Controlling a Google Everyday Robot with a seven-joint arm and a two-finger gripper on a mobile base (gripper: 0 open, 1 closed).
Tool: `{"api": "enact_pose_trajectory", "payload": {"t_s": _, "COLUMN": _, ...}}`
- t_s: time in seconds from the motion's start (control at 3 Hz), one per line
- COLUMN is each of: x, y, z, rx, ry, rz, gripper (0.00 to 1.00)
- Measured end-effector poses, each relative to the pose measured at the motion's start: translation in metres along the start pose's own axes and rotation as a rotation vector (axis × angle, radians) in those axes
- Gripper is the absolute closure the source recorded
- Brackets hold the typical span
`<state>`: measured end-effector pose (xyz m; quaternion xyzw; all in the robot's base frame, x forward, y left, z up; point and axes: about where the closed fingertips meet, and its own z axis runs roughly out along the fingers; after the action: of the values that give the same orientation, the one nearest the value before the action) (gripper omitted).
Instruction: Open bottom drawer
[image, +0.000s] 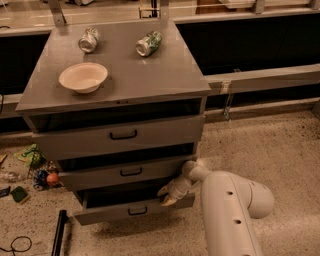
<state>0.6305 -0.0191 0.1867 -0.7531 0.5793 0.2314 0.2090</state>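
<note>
The grey cabinet (120, 80) has three drawers. The bottom drawer (132, 211), a shallow grey front with a small black bar handle (137, 211), is pulled out a little, with a dark gap above its front. The middle drawer (122, 172) and the top drawer (120, 136) also stand slightly out. My gripper (167, 196) is at the right end of the bottom drawer's upper edge, just under the middle drawer, to the right of the handle. The white arm (227, 210) reaches in from the lower right.
On the cabinet top lie a white bowl (83, 76) and two crushed cans (88, 40) (149, 43). Litter (35, 170) is on the floor left of the cabinet. A black bar (58, 232) lies at lower left. A low rail (265, 77) runs behind on the right.
</note>
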Motion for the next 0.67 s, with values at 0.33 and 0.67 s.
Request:
{"api": "enact_pose_trajectory", "payload": {"t_s": 0.33, "x": -0.002, "y": 0.006, "z": 0.001, "rx": -0.005, "ry": -0.001, "rz": 0.01, "gripper": 0.7}}
{"api": "enact_pose_trajectory", "payload": {"t_s": 0.67, "x": -0.012, "y": 0.031, "z": 0.007, "rx": -0.022, "ry": -0.001, "rz": 0.051, "gripper": 0.46}}
